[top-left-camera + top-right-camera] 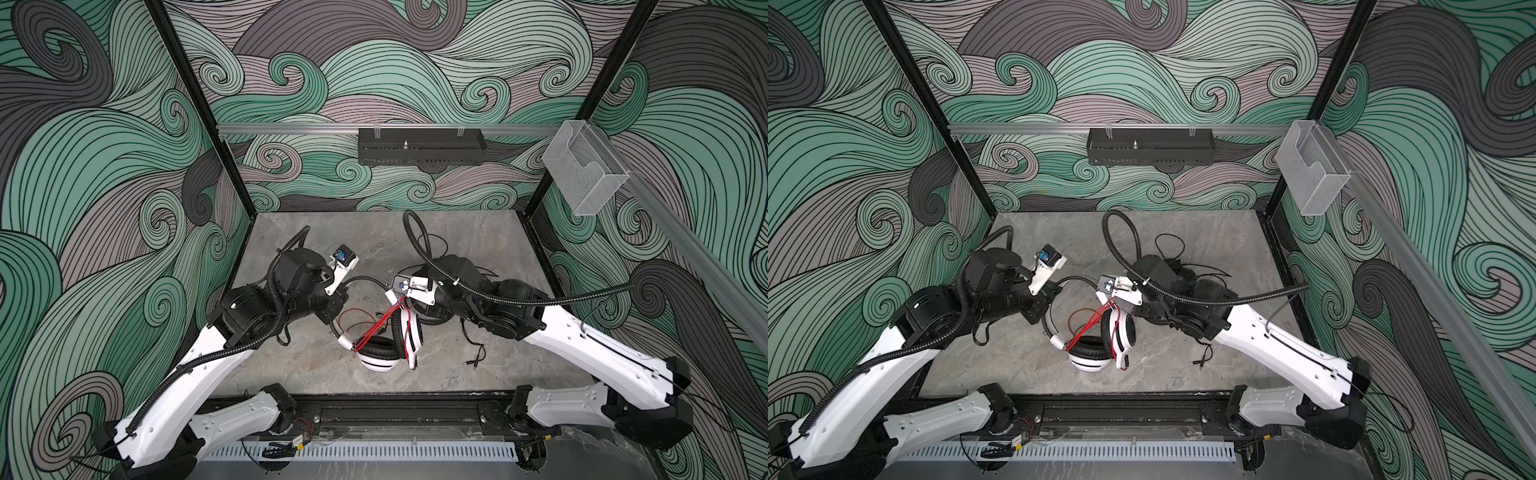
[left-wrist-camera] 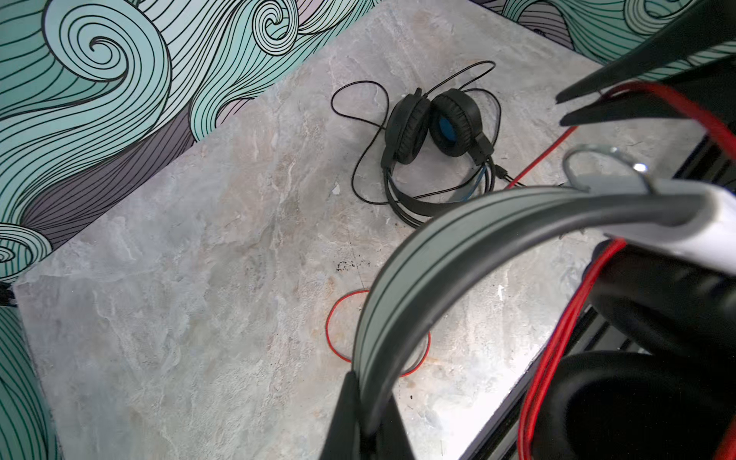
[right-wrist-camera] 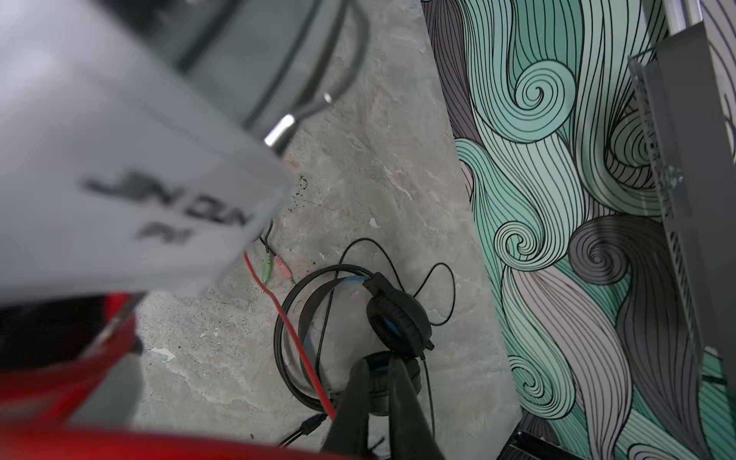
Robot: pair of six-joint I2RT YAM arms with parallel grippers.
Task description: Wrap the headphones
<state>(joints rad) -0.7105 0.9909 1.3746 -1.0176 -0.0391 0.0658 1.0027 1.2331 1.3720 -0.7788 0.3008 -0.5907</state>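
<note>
The white headphones [image 1: 380, 358] with black ear pads are held up above the grey table [image 1: 291, 365] in both top views. My left gripper [image 2: 368, 402] is shut on their headband [image 2: 458, 235], left of the ear cups [image 1: 1088, 353]. The thin red cord [image 1: 376, 328] runs in several taut strands up to my right gripper [image 3: 378, 370]. Its jaws stand slightly apart with the cord [image 3: 302, 350] passing between them. The black headphones [image 2: 434, 127] with blue accents lie behind, partly under the right arm [image 1: 1177, 266], their black cord loose around them.
A slack red loop [image 2: 338, 342] lies on the table under the headband. Jack plugs on a black cord [image 1: 469, 362] lie at the front right. A black tray [image 1: 419, 151] and a clear box [image 1: 586, 170] hang on the rails. Patterned walls close in three sides.
</note>
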